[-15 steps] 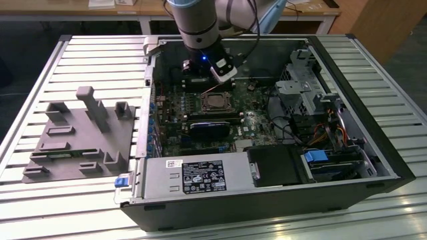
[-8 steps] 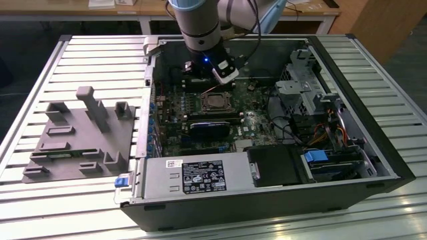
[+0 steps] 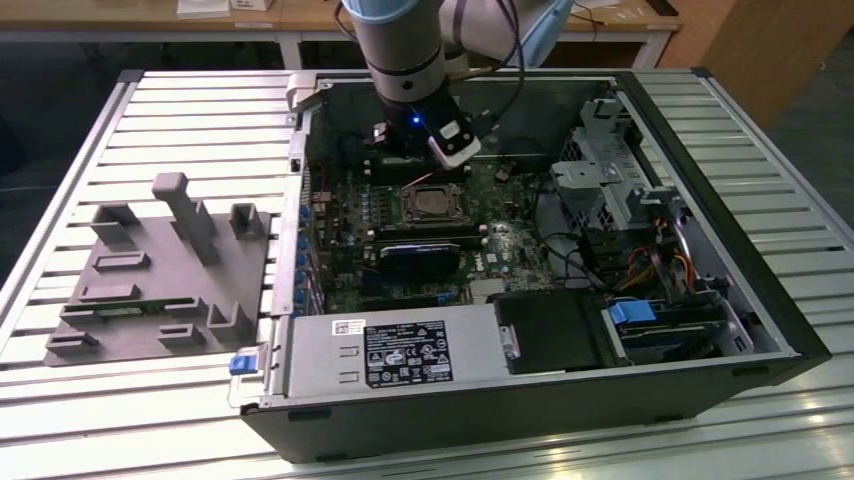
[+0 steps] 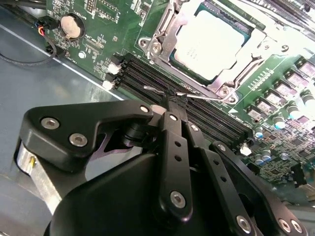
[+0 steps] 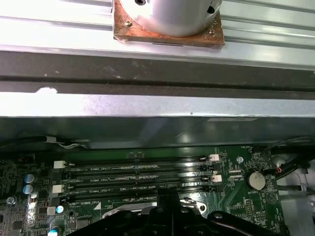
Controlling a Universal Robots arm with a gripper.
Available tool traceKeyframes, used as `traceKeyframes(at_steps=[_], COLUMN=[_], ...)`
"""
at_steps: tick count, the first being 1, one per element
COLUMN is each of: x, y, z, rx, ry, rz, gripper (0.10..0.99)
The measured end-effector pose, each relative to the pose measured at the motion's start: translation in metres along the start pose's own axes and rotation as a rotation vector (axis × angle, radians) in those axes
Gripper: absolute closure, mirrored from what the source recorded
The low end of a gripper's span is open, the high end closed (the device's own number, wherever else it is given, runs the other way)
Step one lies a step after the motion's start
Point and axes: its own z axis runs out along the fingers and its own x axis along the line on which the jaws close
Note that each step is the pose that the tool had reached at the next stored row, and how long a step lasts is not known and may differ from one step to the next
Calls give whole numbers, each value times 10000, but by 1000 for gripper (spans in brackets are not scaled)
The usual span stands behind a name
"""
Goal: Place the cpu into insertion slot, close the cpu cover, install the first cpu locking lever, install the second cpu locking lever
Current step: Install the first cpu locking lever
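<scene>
Nearest the lens in the second wrist view, the gripper (image 4: 173, 104) shows its black linkages, and its two fingers stand pressed together. Their tips meet at a thin wire locking lever (image 4: 202, 96) lying just above the long black memory slots (image 4: 142, 78); I cannot tell whether they actually pinch it. Just beyond, the cpu (image 4: 211, 42) sits flat in the insertion slot (image 3: 406, 205), with the silvery cpu cover (image 4: 240, 61) lying down around its metal top. A coin cell (image 4: 72, 25) sits on the green motherboard (image 4: 98, 19), well apart from the socket. In the exterior view, the arm reaches down at upper centre into the open computer case (image 3: 747, 270), and a grey fixture (image 3: 160, 270) lies at the frame's left on the slatted table (image 3: 174, 110).
</scene>
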Motion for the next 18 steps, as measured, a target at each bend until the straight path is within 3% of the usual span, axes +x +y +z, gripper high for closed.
traceKeyframes(at_steps=[1,2,6,8,13,18], x=[0,3,27,32,50,85], y=[0,-1,-4,-7,-10,13], z=[0,1,8,20,38,51], rx=[1,-2,-35,-20,133,187], ry=[-3,-59,-518,-639,-827,-894], rz=[-1,-17,-146,-105,503,725], gripper=[984,984,984,984,984,984])
